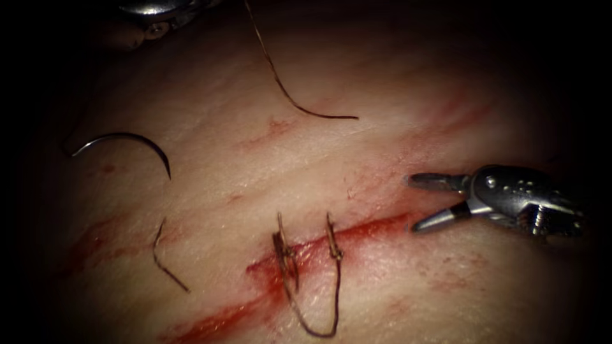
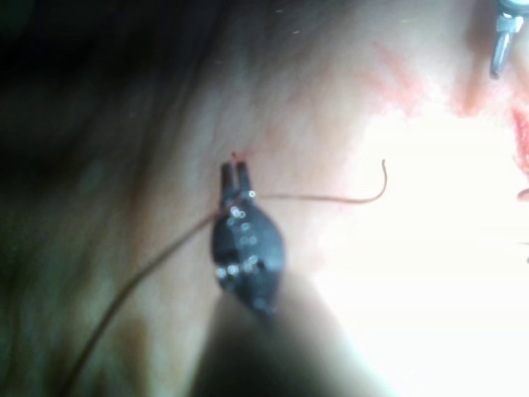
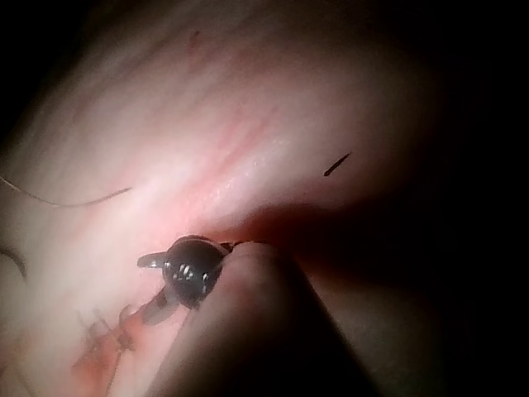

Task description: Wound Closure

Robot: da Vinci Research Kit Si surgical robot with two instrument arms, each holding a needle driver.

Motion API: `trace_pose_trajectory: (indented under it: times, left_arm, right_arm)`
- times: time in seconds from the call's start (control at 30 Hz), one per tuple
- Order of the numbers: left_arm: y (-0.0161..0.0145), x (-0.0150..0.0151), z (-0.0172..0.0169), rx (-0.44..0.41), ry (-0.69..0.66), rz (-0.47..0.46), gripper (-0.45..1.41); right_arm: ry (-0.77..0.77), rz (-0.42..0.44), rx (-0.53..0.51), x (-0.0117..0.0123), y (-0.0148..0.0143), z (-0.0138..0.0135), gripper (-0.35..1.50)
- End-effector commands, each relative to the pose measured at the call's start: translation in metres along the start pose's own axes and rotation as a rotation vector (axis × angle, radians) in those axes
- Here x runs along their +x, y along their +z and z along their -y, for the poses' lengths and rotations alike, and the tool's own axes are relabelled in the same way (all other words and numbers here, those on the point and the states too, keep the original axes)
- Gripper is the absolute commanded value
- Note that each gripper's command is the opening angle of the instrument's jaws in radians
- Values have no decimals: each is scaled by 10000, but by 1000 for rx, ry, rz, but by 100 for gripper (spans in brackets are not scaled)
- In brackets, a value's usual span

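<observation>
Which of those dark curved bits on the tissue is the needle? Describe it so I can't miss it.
Start at the cut and look far left and up. The needle lies free on the tissue, an arch. Unlike the brown thread scraps, it is smooth, grey and shiny.

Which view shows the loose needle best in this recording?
The endoscope view: the needle lies free on the tissue, left of the cut, its whole curve visible and neither tool holding it. The right wrist view catches just a dark arc that may be part of it.
</observation>
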Motion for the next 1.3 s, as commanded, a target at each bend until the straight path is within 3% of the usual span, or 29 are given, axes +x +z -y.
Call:
trace_pose_trajectory:
  times: [0.03, 0.47, 0.67, 0.77, 0.93, 1.3]
  left_arm:
    - [14, -1, 1, -17, -8, -11, -45]
    - [154, 43, -56, -112, -45, -65, -45]
    - [181, 50, -59, -112, -211, -59, 104]
    - [173, 49, -60, -124, -216, -60, 124]
    - [132, 47, -66, -176, -224, -47, 124]
    - [17, 28, -88, -250, -111, 383, 124]
  right_arm:
    - [5, -9, -14, -8, -2, 1, 148]
    - [-6, -22, -47, -28, 23, 16, 148]
    - [-7, -34, -42, -28, 36, 21, 148]
    - [-11, -39, -37, -31, 44, 26, 148]
    - [-19, -44, -31, -37, 54, 34, 148]
    - [-27, -47, -22, -44, 61, 41, 148]
